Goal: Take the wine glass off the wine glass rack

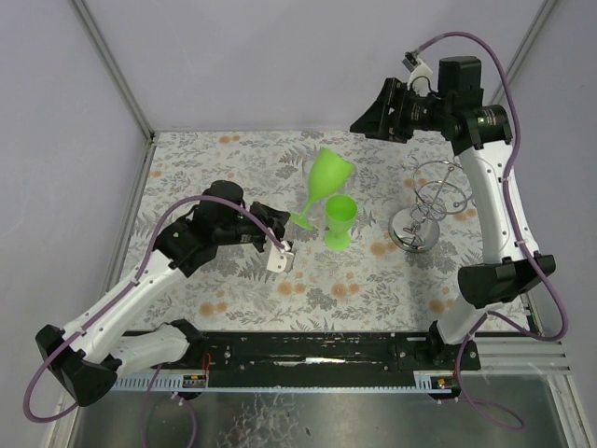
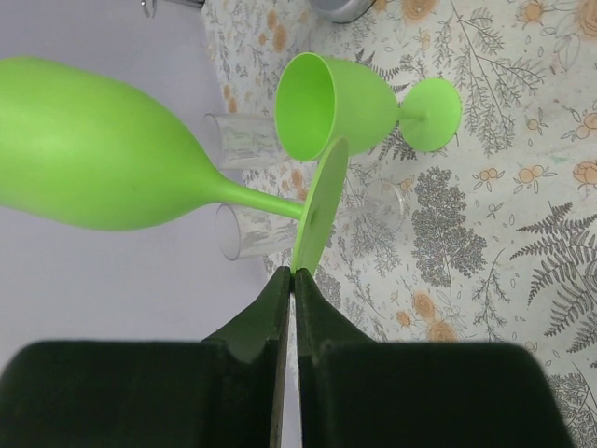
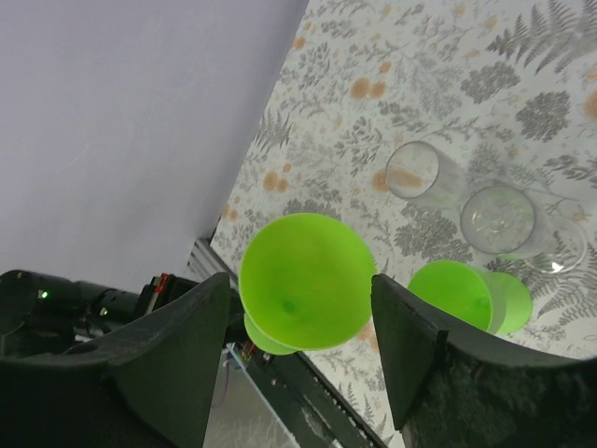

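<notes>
My left gripper [image 2: 292, 273] is shut on the rim of the round foot of a green wine glass [image 2: 103, 154]. The glass hangs tilted over the table, bowl [image 1: 331, 172] up and away from the gripper [image 1: 289, 229]. The silver wire wine glass rack [image 1: 431, 207] stands to the right, apart from the glass, with nothing hanging on it. My right gripper [image 1: 358, 123] is open, raised near the back wall. In its wrist view the bowl's mouth [image 3: 306, 280] shows close ahead, between the spread fingers [image 3: 187, 345].
A second green glass [image 1: 339, 222] stands upright on the flowered tablecloth beside the held one and left of the rack. Clear glasses [image 3: 424, 173] [image 3: 504, 219] stand on the cloth near it. Purple walls close the back and left sides.
</notes>
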`<state>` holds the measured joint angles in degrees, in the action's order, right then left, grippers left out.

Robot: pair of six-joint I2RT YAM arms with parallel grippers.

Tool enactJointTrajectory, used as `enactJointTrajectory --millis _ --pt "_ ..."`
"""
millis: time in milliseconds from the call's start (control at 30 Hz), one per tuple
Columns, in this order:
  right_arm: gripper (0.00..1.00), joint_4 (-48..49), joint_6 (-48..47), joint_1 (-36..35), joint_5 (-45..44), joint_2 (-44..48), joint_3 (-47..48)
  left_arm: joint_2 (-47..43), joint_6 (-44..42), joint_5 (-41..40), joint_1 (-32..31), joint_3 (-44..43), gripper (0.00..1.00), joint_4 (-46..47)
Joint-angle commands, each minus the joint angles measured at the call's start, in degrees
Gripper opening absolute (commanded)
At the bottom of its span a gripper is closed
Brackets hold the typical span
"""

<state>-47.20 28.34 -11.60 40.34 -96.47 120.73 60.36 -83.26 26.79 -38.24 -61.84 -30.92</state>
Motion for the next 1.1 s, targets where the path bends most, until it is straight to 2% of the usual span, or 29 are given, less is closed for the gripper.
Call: enactJointTrajectory --millis 0,167,667,1067 --pt "0.68 -4.20 -4.50 -0.37 6.63 -1.59 3.66 -0.32 -4.01 1.60 -0.90 0.39 0.00 -1.46" --pt "0.67 -10.00 -8.68 -2.05 7.58 -3.11 5.17 0.31 -5.82 2.23 -1.52 0.67 0.00 -1.94" --pt "0.65 -18.27 -15.22 -6.58 7.61 -3.90 4.71 1.91 -6.56 2.04 -2.34 -0.29 0.00 -3.18" --pt "0.61 -21.36 -18.01 -10.53 7.91 -3.82 1.28 2.72 -7.50 1.69 -3.06 -0.56 0.00 -3.18"
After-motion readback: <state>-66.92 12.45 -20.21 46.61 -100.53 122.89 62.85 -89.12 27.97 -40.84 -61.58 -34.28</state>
